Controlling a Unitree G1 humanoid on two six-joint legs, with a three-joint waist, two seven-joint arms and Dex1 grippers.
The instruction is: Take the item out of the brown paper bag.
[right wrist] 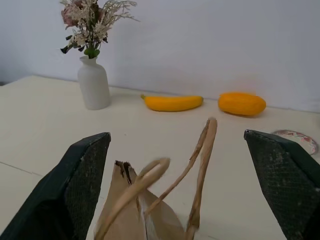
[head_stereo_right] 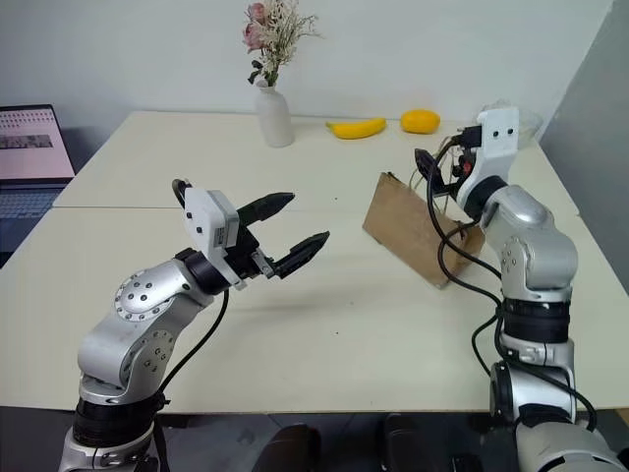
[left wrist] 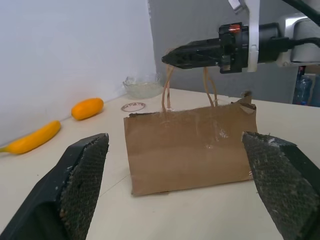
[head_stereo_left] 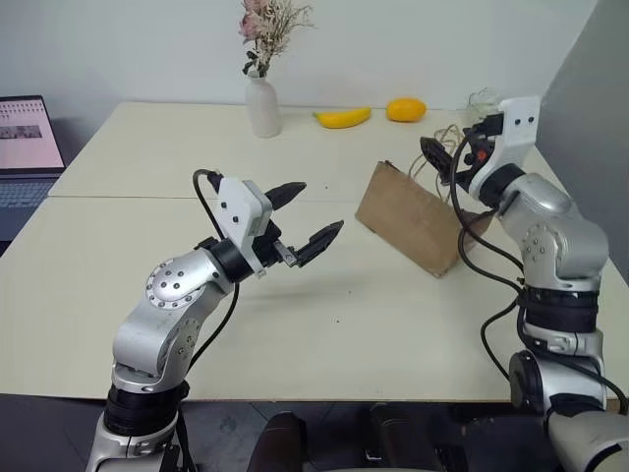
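Observation:
The brown paper bag (head_stereo_left: pixel 413 221) stands on the pale table (head_stereo_left: pixel 230 329), right of centre, with its two cord handles (right wrist: pixel 200 165) looping upward. My right gripper (head_stereo_left: pixel 452 149) hovers open just above the bag's top. The handles rise between its fingers (right wrist: pixel 80 185) without being gripped. My left gripper (head_stereo_left: pixel 319 207) is open too, raised over the table to the left of the bag and pointing at its flat side (left wrist: pixel 190 150). Nothing is between its fingers (left wrist: pixel 80 180). The item is in plain view.
A white vase of dried flowers (head_stereo_left: pixel 263 106), a yellow banana (head_stereo_left: pixel 343 118) and an orange fruit (head_stereo_left: pixel 406 109) stand along the table's far edge. A glass bowl (left wrist: pixel 142 87) and a small round dish (right wrist: pixel 296 140) sit at the far right. A laptop (head_stereo_left: pixel 25 147) is at the left.

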